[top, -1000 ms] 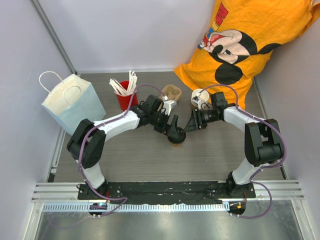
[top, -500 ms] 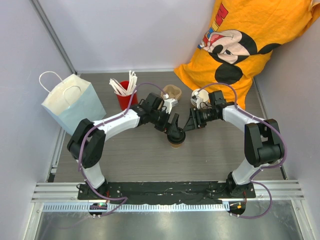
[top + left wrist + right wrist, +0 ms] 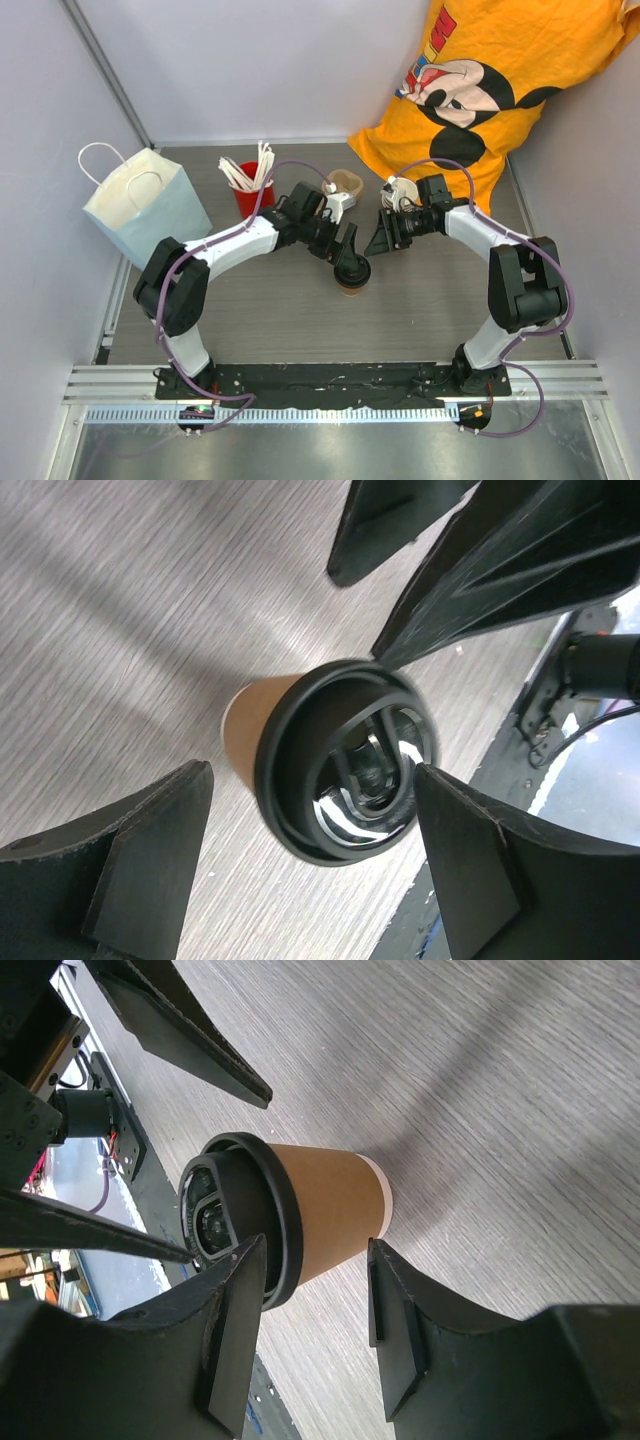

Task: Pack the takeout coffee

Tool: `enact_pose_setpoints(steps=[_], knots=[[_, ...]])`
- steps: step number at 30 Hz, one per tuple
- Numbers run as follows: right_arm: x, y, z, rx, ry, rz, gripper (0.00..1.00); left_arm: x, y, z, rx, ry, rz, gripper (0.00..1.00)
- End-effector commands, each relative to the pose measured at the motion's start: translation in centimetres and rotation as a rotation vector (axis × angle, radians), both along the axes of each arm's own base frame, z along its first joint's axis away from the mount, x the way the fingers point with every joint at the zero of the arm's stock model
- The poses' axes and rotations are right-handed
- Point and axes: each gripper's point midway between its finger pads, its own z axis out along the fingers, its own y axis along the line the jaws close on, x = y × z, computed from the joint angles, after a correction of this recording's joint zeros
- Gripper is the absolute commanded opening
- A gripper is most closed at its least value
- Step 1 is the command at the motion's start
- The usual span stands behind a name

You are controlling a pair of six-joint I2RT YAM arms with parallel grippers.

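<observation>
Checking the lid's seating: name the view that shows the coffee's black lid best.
Left wrist: the lid faces the camera, large and nearly whole. Right wrist shows it edge-on atop the brown cup; top external shows it tiny.

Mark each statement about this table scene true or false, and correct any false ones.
1. The black lid sits on the brown coffee cup. True.
2. The left gripper is shut on the cup. False: it is open, one finger on either side with gaps.
3. The red cup holds white sticks. True.
4. The paper bag is at the table's right side. False: it is at the left.
</observation>
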Motion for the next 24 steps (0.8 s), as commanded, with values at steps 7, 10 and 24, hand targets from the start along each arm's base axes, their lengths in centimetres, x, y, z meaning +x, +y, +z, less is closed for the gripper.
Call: enact_pose_setpoints(steps=[7, 10, 24], knots=[[1.4, 0.9, 0.6, 0.034, -0.036, 0.015, 0.51, 0.8, 1.1, 0.1, 0.037, -0.081, 0.012, 0.83], [1.5, 1.2, 0.6, 0.045, -0.031, 0.022, 0.51, 0.9, 1.1, 0.0, 0.040, -0.085, 0.014, 0.82], [0.1, 1.9, -0.4, 0.044, -0.006, 0.074, 0.51, 0.9, 1.9, -1.5, 0.103, -0.070, 0.027, 0.73]])
